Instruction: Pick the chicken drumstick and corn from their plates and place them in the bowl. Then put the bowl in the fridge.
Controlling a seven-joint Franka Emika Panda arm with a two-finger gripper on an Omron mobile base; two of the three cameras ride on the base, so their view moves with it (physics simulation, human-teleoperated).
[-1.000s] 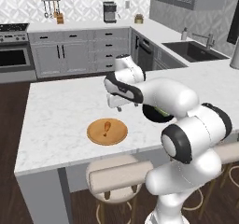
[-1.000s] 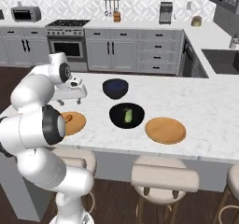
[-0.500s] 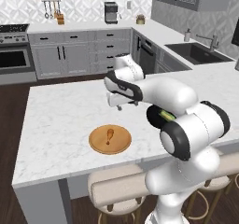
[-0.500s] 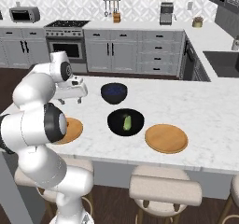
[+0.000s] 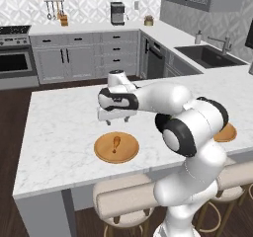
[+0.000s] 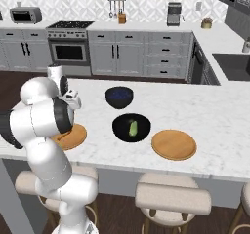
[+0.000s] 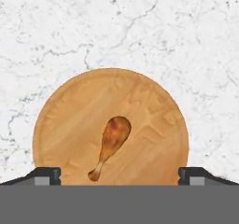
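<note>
No readable writing or brand marks on anything. Count: two round tan wood plates, grain visible, low rims; two bowls; three padded stools at the near edge. Surface (image 5: 59, 132) is white marble with grey veining. Drumstick (image 7: 110, 146), glossy orange-brown with a thin bone end, lies centred on plate (image 7: 60, 125), much smaller than it. Other plate (image 6: 174, 144) is bare. Corn (image 6: 132, 127), short yellow-green cob, sits inside the glossy black bowl (image 6: 120, 130), which stands between the plates. Smaller dark blue bowl (image 6: 119, 97) is just behind it. Pincer (image 5: 115, 119) hangs above the drumstick plate, jaws spread fully wide, gripping nothing, tips clear of the plate.
</note>
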